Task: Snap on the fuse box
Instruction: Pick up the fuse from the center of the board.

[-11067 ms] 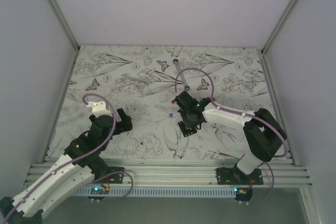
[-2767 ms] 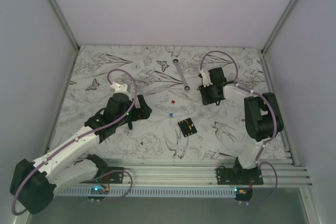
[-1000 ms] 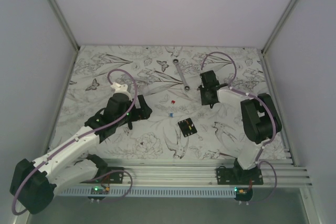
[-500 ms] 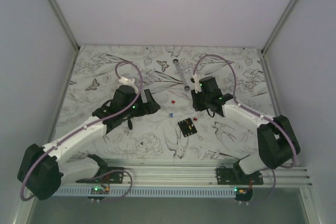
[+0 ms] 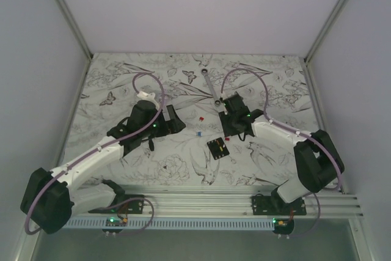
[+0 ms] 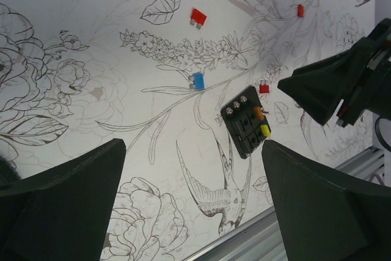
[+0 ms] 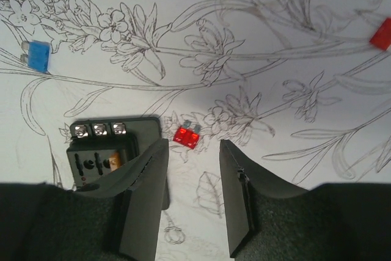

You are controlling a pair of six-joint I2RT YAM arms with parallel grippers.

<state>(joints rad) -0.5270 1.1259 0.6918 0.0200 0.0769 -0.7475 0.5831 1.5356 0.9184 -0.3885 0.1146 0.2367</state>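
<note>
While left pincer [image 6: 192, 151] and right pincer [image 7: 192, 145] gape, a red fuse [image 7: 186, 137] lies seemingly clear beside the fuse box [image 7: 101, 146].

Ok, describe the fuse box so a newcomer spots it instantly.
On the flower-printed table, look near the middle, beside the right gripper. The fuse box lies there: a flat black square with three screw heads along one edge, far bigger than the tiny red fuse and blue fuse nearby.

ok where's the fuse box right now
In the top view the fuse box lies flat on the table, right of centre, with a loose red fuse just beside it and the right arm's jaws right by it.
</note>
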